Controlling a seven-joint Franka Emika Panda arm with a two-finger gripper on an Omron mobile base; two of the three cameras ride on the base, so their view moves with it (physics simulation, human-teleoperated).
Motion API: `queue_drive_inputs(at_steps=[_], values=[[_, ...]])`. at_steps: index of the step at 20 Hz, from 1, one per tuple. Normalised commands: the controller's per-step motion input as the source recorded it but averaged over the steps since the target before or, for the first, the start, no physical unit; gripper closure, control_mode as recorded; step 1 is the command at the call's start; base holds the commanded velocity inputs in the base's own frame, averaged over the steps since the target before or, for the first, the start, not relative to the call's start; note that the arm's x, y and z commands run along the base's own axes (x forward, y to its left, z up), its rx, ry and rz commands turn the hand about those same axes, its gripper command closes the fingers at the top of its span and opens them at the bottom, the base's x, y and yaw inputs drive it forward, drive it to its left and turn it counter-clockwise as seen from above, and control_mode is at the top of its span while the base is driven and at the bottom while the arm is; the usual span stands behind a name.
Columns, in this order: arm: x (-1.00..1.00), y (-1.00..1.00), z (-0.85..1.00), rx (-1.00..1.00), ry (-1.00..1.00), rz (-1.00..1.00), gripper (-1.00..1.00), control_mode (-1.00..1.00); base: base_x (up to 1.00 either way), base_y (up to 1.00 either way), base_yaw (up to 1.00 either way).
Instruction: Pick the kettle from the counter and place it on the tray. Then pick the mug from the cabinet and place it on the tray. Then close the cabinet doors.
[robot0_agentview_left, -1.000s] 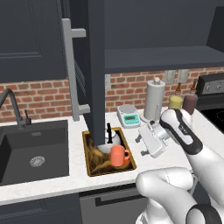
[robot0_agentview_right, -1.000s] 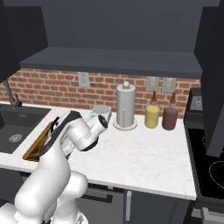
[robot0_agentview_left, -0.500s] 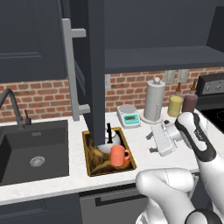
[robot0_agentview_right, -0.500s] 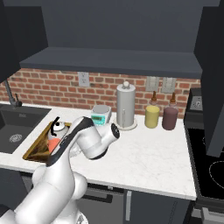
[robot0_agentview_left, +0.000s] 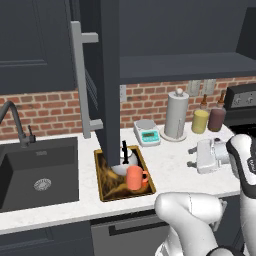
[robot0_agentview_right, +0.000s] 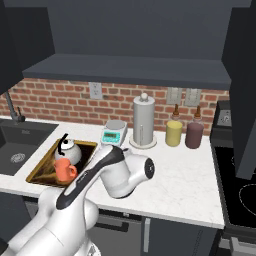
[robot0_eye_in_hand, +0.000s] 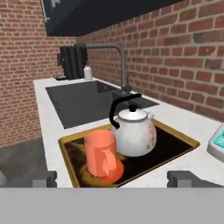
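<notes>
Kettle (robot0_agentview_left: 122, 162) and mug (robot0_agentview_left: 135, 178) sit in the tray (robot0_agentview_left: 103, 187) near the counter's (robot0_agentview_left: 170, 165) front edge. Gripper (robot0_agentview_left: 190, 157) spread, empty. Your target, the open cabinet door (robot0_agentview_left: 107, 85), stands up-left of it, long axis vertical.

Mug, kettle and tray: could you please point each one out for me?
mug (robot0_eye_in_hand: 101, 152), hand view, orange side wall.
kettle (robot0_eye_in_hand: 138, 136), hand view, round body.
tray (robot0_agentview_left: 103, 190), left base view, gold left rim.

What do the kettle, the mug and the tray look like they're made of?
The kettle: glossy white, faint floral print, so probably glazed ceramic or enamel; thin black handle.
The mug: matte coral-orange, no shine; ceramic or plastic, hard to tell.
The tray: dark bottom with golden-brown swirls and a gold rim, perhaps lacquered or metal.
</notes>
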Motion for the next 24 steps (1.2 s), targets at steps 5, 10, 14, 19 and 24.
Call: queue_drive_inputs(at_steps=[5, 10, 14, 19, 24], values=[[0.00, -0.51, 0.21, 0.15, 0.00, -0.18, -1.00, -1.00, 0.00, 0.00, 0.00], [0.00, -0.43, 0.07, 0.05, 0.00, -0.16, -1.00, -1.00, 0.00, 0.00, 0.00], [0.00, -0.47, 0.18, 0.03, 0.00, -0.15, -1.00, -1.00, 0.00, 0.00, 0.00], [-0.05, -0.56, 0.25, 0.11, 0.00, -0.09, -1.00, -1.00, 0.00, 0.00, 0.00], [-0.01, -0.55, 0.07, 0.13, 0.00, -0.03, -1.00, -1.00, 0.00, 0.00, 0.00]])
